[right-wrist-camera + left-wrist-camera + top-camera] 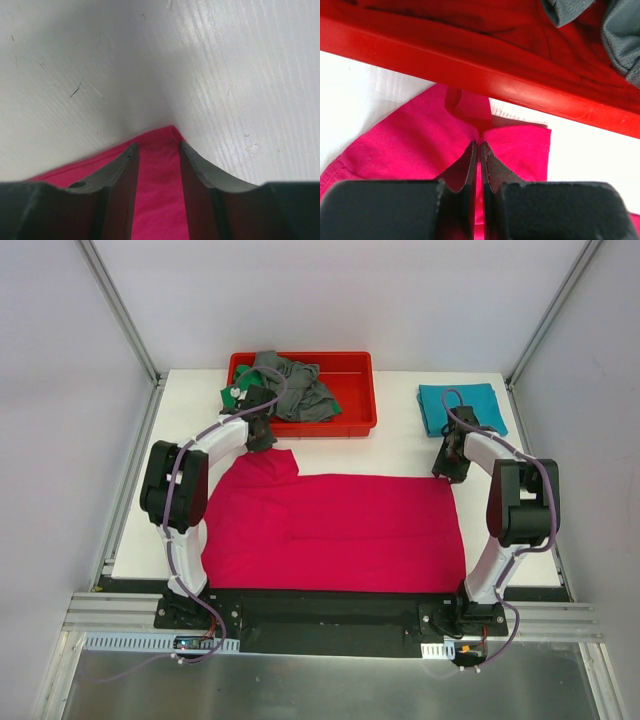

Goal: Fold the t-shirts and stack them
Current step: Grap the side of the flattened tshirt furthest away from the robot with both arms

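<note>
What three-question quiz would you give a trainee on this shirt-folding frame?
1. True or false: the teal t-shirt lies inside the red tray.
2. Which does the left end effector pinch? A grey t-shirt; B magenta t-shirt; C green t-shirt.
3. Fill in: the right end effector has its fingers either side of the magenta t-shirt's ___.
Key: 1 false, it lies folded on the table, right of the tray; 2 B; 3 corner.
</note>
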